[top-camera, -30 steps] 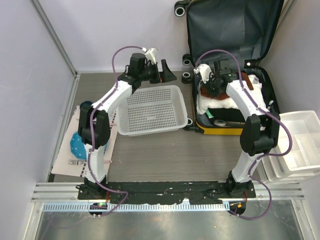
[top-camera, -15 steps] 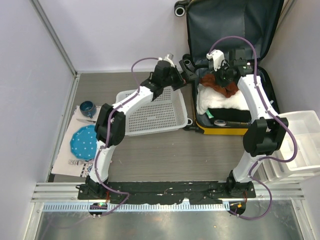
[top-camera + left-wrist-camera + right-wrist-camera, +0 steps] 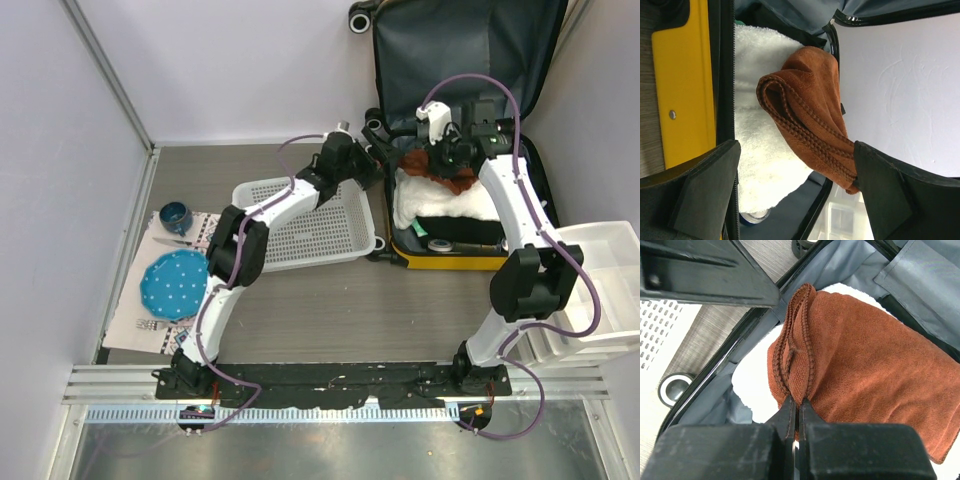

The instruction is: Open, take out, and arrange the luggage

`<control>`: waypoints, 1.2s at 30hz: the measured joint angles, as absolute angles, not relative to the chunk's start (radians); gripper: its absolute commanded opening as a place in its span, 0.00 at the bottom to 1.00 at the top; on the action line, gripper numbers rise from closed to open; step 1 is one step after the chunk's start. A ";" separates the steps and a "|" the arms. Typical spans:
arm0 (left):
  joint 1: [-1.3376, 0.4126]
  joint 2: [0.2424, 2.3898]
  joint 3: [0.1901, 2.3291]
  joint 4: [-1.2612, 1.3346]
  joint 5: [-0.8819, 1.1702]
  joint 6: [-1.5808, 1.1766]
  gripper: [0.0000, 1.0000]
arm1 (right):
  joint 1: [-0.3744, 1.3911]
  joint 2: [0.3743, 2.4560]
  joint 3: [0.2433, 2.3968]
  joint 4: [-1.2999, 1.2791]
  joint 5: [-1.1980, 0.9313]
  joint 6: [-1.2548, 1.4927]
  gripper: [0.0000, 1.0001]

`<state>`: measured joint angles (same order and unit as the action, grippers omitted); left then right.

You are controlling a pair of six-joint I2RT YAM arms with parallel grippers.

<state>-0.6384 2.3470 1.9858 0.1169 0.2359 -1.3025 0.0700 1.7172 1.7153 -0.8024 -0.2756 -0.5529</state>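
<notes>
The luggage (image 3: pixel 440 262), a yellow hard-shell suitcase, lies open at the back right with its grey-lined lid (image 3: pixel 460 50) propped against the wall. Inside it, a folded white towel (image 3: pixel 440 208) lies under a brown towel (image 3: pixel 447 172). My right gripper (image 3: pixel 437 158) is shut on the brown towel's (image 3: pixel 865 355) braided edge, with the fingertips (image 3: pixel 796 402) pinching a fold. My left gripper (image 3: pixel 375 150) is open at the suitcase's left rim. In the left wrist view the brown towel (image 3: pixel 810 120) hangs between the spread fingers (image 3: pixel 796 147) and brushes the right one. The yellow shell (image 3: pixel 682 90) is beside the left finger.
A white mesh basket (image 3: pixel 305 225) stands left of the suitcase. A blue dotted plate (image 3: pixel 172 285) and a blue cup (image 3: pixel 175 215) sit on a mat at the far left. White drawer bins (image 3: pixel 600 280) stand at the right edge. A small round tin (image 3: pixel 437 246) lies in the suitcase's front.
My left arm swung right from behind the basket to the suitcase's left rim. My right gripper, already shut on the brown towel, lifted a fold of it.
</notes>
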 measured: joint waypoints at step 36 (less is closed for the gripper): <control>-0.693 2.435 2.057 0.205 0.199 -1.408 0.00 | 0.070 1.577 1.616 -0.885 -0.366 -0.520 0.01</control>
